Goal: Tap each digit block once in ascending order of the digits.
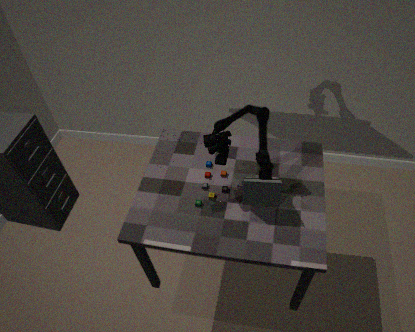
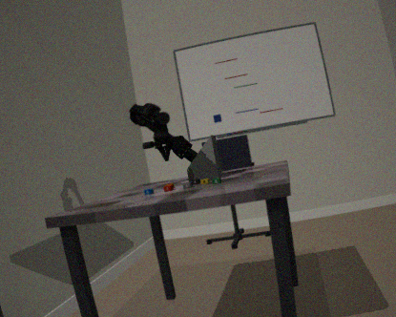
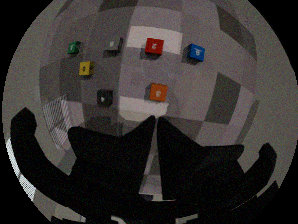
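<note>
My gripper (image 1: 220, 161) (image 2: 166, 158) (image 3: 156, 120) is shut, with nothing between its tips, high above the table. A blue block (image 1: 209, 164) (image 2: 149, 191) (image 3: 196, 53), a red block (image 1: 208, 175) (image 2: 169, 187) (image 3: 154, 46) that reads 2, and an orange block (image 1: 224, 173) (image 3: 158, 92) stand apart. The orange one is nearest the tips in the wrist view. A grey block (image 1: 205, 186) (image 3: 113, 45), a black block (image 1: 225, 189) (image 3: 104, 98), a yellow block (image 1: 211, 195) (image 3: 86, 69) and a green block (image 1: 198, 203) (image 3: 73, 48) stand beyond. Digits other than the 2 are too blurred to read surely.
The blocks stand on a checkered table (image 1: 266, 232) (image 2: 115, 207). A grey wedge-shaped panel (image 1: 262, 192) (image 2: 206, 162) stands by the arm's base. A dark drawer cabinet (image 1: 33, 175) is left of the table. A whiteboard (image 2: 273, 62) and an office chair (image 2: 236, 153) are behind it.
</note>
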{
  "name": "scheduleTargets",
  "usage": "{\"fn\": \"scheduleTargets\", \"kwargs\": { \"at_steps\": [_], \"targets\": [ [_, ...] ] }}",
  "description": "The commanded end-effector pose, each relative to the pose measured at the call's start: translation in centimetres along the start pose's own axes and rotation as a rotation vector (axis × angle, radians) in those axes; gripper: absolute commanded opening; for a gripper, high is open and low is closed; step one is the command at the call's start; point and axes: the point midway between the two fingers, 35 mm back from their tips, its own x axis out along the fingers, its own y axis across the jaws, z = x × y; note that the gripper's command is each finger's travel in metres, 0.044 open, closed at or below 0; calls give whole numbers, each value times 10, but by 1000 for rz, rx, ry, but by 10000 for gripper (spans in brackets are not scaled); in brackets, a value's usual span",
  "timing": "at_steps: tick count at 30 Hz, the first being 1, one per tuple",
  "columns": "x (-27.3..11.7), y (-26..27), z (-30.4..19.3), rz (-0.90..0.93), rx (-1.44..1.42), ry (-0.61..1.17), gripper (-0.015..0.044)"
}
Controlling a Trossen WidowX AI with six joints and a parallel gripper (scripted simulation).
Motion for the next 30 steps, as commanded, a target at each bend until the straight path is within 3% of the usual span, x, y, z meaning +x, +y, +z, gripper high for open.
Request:
{"fn": "scheduleTargets", "kwargs": {
  "at_steps": [1,6,11,17,30],
  "targets": [
    [-4,53,-5,15,-13,0,20],
    [-2,115,-26,4,-10,2,20],
    [0,115,-25,5,-10,2,20],
    [76,114,-25,2,-10,1,20],
    [91,114,-25,1,-10,1,20]
  ]
}}
